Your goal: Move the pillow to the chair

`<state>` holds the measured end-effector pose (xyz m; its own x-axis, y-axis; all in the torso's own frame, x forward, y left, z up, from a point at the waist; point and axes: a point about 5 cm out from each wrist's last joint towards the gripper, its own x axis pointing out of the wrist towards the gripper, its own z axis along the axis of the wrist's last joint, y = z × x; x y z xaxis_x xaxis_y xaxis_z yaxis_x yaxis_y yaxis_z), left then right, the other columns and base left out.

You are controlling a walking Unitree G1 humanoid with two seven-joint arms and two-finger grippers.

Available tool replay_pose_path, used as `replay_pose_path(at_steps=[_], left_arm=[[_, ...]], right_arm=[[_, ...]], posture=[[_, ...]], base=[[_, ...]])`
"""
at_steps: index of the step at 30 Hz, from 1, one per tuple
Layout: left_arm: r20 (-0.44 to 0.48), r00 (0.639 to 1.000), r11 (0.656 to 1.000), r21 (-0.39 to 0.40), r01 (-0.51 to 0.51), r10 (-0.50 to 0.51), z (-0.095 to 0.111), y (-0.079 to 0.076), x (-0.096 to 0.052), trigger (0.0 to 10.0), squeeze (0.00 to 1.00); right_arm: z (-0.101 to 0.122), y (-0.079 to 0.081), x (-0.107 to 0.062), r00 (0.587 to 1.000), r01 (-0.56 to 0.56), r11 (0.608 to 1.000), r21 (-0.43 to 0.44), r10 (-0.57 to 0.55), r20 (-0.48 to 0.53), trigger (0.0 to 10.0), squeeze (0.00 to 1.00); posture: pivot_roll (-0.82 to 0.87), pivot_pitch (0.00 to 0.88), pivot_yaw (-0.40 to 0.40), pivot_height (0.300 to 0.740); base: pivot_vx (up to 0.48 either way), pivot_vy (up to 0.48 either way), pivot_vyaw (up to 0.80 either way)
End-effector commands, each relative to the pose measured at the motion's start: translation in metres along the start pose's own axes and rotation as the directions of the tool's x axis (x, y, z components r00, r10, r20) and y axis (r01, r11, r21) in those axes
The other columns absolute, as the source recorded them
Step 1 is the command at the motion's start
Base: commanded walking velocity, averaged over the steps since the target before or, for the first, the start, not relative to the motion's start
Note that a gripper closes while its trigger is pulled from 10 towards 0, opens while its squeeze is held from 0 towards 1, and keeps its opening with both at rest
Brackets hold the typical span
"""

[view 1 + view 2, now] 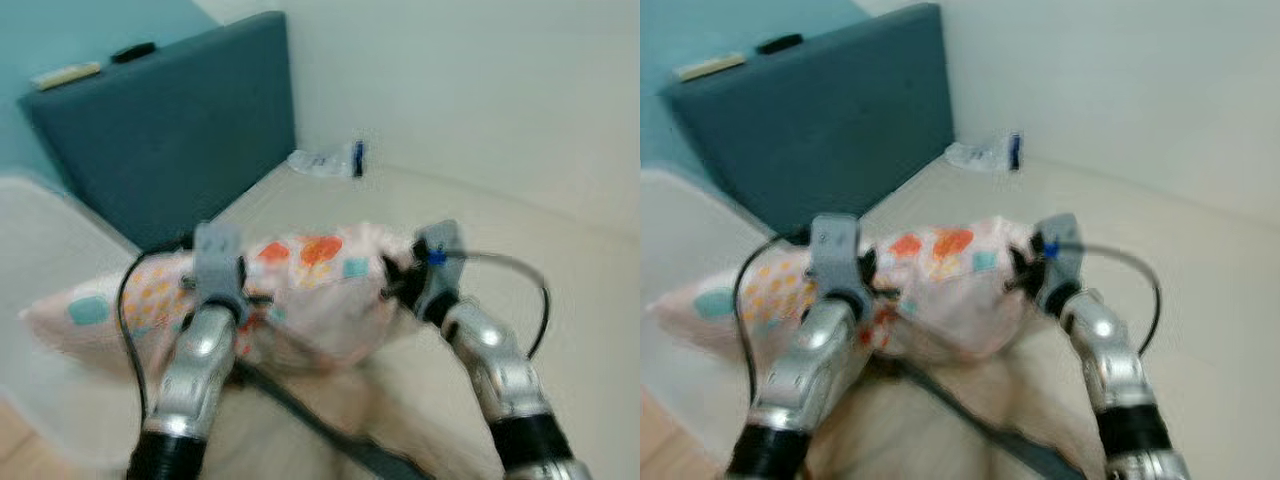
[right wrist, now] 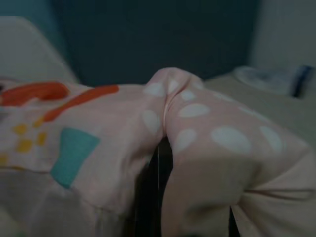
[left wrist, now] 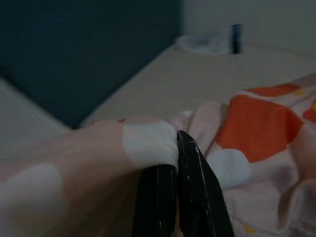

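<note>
Pink pillow (image 1: 310,290) w/ orange, teal, white, yellow patches; dk teal headboard (image 1: 170,130).

Pink patterned pillow (image 2: 197,143) bunches over dark jaws before a teal headboard (image 2: 153,34).

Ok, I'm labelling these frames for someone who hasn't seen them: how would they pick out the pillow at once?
Start at the dark teal headboard against the pale wall, then come down to the beige mattress before it. The pillow hangs there between the two silver arms, pinched by the left pincer and the right pincer. It alone is pale pink, printed with orange, teal and white patches.
</note>
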<state>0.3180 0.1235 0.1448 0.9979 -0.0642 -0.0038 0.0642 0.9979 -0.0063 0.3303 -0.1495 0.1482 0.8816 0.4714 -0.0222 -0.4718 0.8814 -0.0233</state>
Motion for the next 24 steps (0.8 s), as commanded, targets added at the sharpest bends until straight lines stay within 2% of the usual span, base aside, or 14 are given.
replay_pose_path(at_steps=[1,11,18,24], left_arm=[[0.087,0.995,0.999,0.027,0.044,-0.046,0.0138,-0.0102,0.0018,10.0,0.0],[0.072,0.995,0.997,0.054,0.058,-0.062,0.0068,-0.0145,0.0016,10.0,0.0],[0.081,0.997,0.998,0.068,0.013,-0.019,0.0083,-0.007,0.0042,10.0,0.0],[0.072,0.997,0.998,0.066,-0.002,-0.003,0.0068,-0.0051,0.0055,10.0,0.0]], right_arm=[[-0.0011,0.0081,0.0033,0.999,-0.045,0.999,-0.005,0.045,-0.004,10.0,0.0],[0.0004,0.0104,0.0044,0.999,-0.05,0.999,0.014,0.049,0.018,10.0,0.0],[0.0028,0.0094,0.0065,0.998,-0.054,0.998,0.017,0.053,0.037,10.0,0.0],[0.0023,0.0054,0.0101,1.0,-0.009,1.0,-0.003,0.009,0.029,10.0,0.0]], posture=[[-0.04,0.052,0.018,0.74],[-0.04,0.044,0.018,0.74],[-0.04,0.037,0.012,0.74],[-0.03,0.039,0.013,0.74]], base=[[0.0,0.0,0.78],[0.0,0.0,0.78],[0.0,0.0,0.77],[0.0,0.0,0.61]])
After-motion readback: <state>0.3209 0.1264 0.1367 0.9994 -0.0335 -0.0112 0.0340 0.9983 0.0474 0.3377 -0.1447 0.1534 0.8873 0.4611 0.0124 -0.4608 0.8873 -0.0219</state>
